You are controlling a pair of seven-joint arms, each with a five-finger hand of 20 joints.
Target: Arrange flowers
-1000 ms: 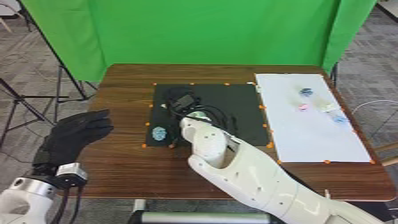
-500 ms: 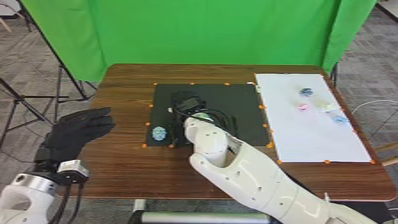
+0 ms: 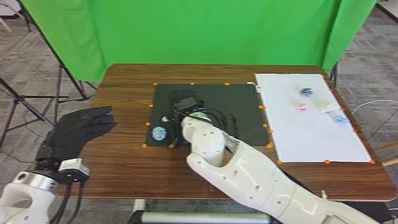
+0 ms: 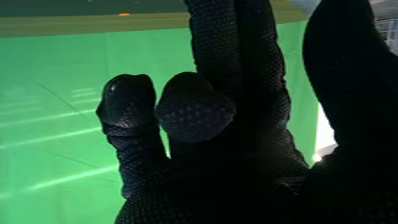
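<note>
A bright green curtain hangs behind the brown wooden table I am working at from afar. My white right arm crosses the table diagonally from the near right. A long white sheet lies on the right side of the tabletop; a smaller black mat lies left of centre.

My left hand, gloved in black, is at the table's left edge, its fingers loose and close together. My right hand, also in a black glove, is over the black mat. In my right wrist view, some of its fingers point up straight, others bend inward, and the thumb stands well apart.

The largest flower, a light blue one, lies at the mat's near left corner. On the white sheet's right half, a dark blue flower lies farthest from me, then a pink flower and a pale yellow flower side by side, with a pale blue flower nearest.
</note>
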